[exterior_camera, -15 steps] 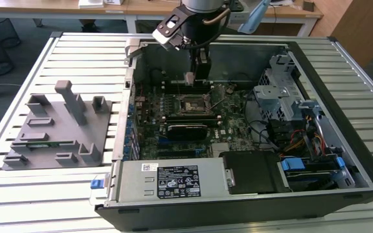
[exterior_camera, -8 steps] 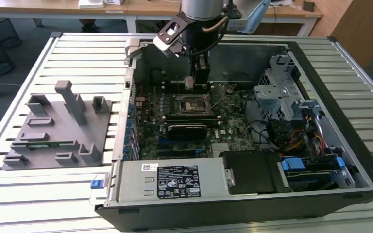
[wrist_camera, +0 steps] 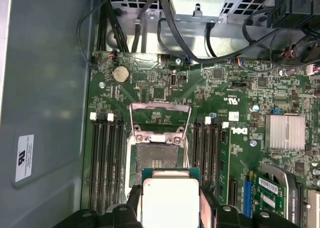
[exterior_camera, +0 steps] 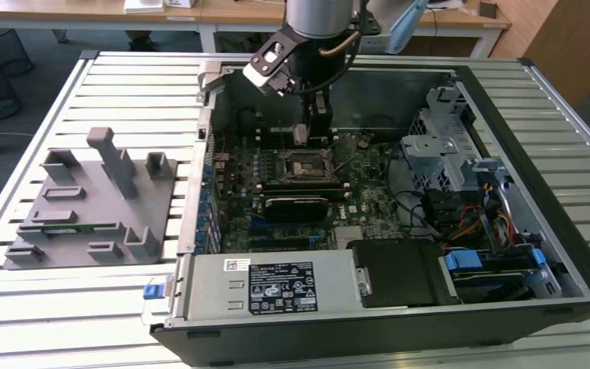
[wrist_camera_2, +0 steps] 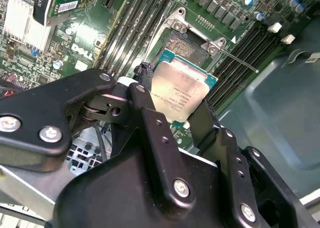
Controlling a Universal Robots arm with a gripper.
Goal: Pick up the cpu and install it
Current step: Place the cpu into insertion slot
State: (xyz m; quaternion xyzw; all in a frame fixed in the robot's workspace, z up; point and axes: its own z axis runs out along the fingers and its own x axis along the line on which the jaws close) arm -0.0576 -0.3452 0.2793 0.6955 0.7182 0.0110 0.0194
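Claw [wrist_camera_2: 170, 108] is about half open, gripping the cpu [wrist_camera_2: 184, 88], its two black fingers [wrist_camera_2: 147, 120] pinching opposite edges of the square chip. In the exterior view the claw [exterior_camera: 309, 137] hangs inside the open computer case [exterior_camera: 377, 327], low over the far part of the green board [wrist_camera: 165, 88]. The pick-up is therefore done, and the cpu sits in the grip above the board rather than on it. In the first wrist view the cpu [wrist_camera: 170, 200] hovers just beside the socket [wrist_camera: 156, 160], overlapping its near edge. The socket lies bare with its metal frame [wrist_camera: 160, 107] flipped back, and its thin lever [wrist_camera_2: 235, 58] is swung out. As I judge it, the seating is not yet done: the chip is not down in the recess and the frame still stands open. The cpu's shiny metal top faces back toward the wrist, so its underside looks down at the board, and it seems roughly level with it, though a slight tilt cannot be ruled out. Being square, it has no real long axis, and its edges run about parallel with the socket's sides and with the memory slots [wrist_camera: 107, 158] flanking it. Well apart, on the exterior view's left, a grey parts tray [exterior_camera: 80, 223] rests on the slatted table [exterior_camera: 120, 84]
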